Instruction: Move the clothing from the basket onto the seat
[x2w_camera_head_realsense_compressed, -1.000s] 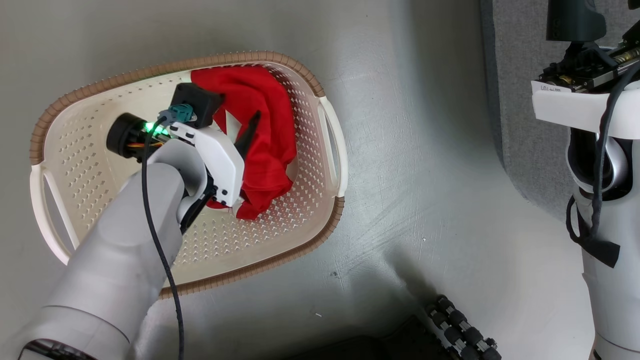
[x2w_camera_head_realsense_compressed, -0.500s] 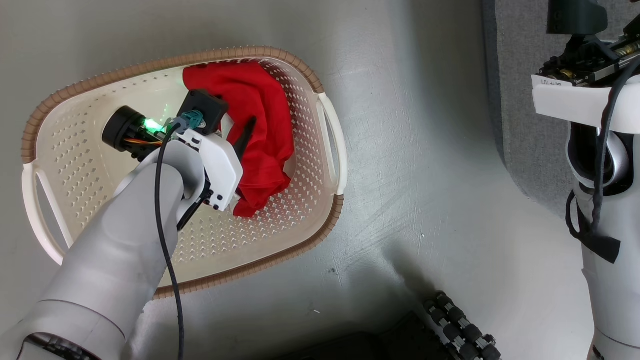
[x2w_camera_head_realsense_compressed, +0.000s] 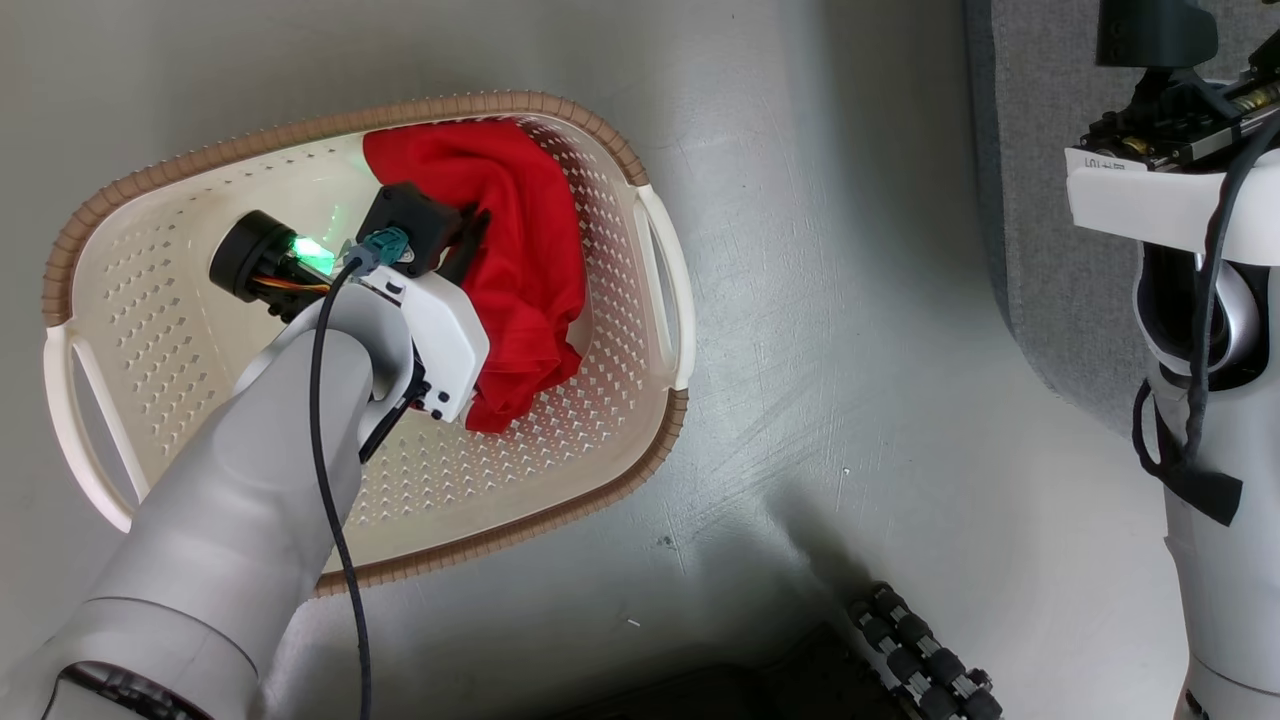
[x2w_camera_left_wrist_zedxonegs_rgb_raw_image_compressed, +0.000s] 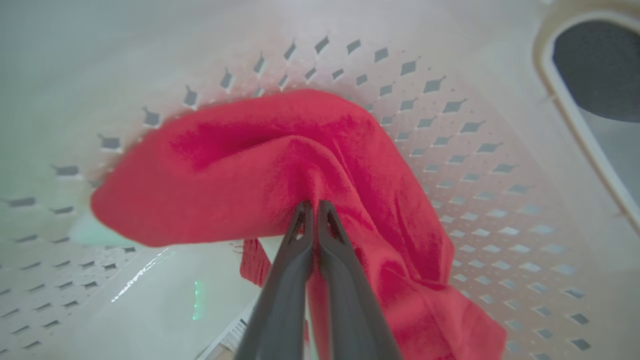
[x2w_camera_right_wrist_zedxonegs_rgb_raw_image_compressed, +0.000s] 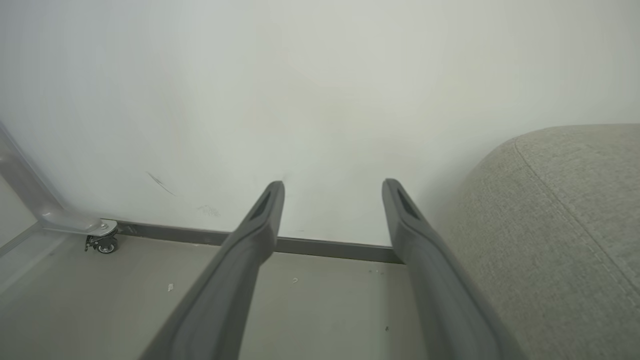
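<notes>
clothing (x2w_camera_left_wrist_zedxonegs_rgb_raw_image_compressed: 225, 185) | in basket (x2w_camera_head_realsense_compressed: 150, 300), fold clamped between left fingers (x2w_camera_left_wrist_zedxonegs_rgb_raw_image_compressed: 290, 280) | right fingers (x2w_camera_right_wrist_zedxonegs_rgb_raw_image_compressed: 247, 250) apart, empty

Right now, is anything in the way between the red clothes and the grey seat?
Just the wall of the basket, on the side facing the seat. The left hand is pinching the clothes down inside the basket, so they must be lifted over that wall. Past it, bare floor lies before the seat.

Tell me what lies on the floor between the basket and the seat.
Nothing. In the head view, the stretch of grey floor between the basket and the seat is bare.
</notes>
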